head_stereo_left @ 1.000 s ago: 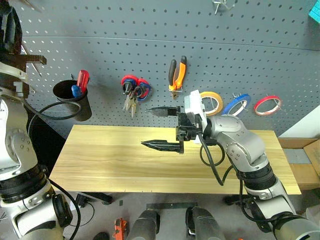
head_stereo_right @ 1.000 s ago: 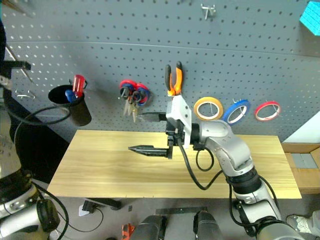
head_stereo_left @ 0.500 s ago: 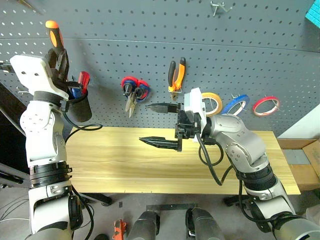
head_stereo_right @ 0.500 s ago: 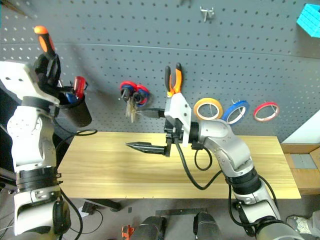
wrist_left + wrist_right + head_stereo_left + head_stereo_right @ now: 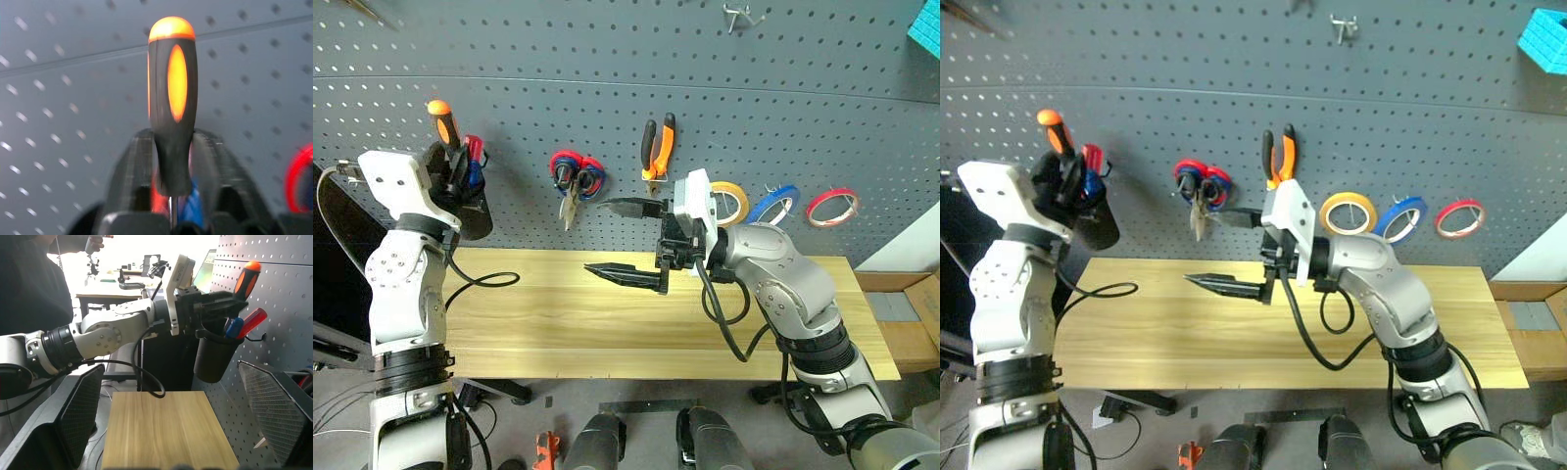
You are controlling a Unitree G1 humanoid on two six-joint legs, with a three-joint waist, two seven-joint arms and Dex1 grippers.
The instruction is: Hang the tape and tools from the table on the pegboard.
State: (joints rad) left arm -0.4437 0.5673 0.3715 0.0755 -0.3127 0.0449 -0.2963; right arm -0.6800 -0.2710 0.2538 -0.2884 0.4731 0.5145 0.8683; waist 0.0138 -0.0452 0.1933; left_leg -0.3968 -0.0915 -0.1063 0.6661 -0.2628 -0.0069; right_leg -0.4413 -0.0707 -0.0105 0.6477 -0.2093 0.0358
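Spanning the whole back of the scene, the dark grey pegboard [image 5: 626, 88] already carries the orange-and-black pliers [image 5: 660, 147], a pair of scissors [image 5: 570, 191] and the yellow tape ring [image 5: 728, 202] beside a blue ring [image 5: 776, 204] and a red one [image 5: 834, 207]. Below it the wooden table [image 5: 548, 323] lies bare. The right gripper [image 5: 628, 240] hangs over the table with its fingers spread wide and nothing between them. At the black cup [image 5: 462, 211] on the board, the left gripper [image 5: 173, 156] flanks the black-and-orange screwdriver [image 5: 172, 93]; whether it grips or has let go I cannot tell. The shaft should sink straight into the cup, clear of the red-handled screwdriver [image 5: 475, 152], before the fingers part fully, and the hand should back away along the handle so it does not tip.
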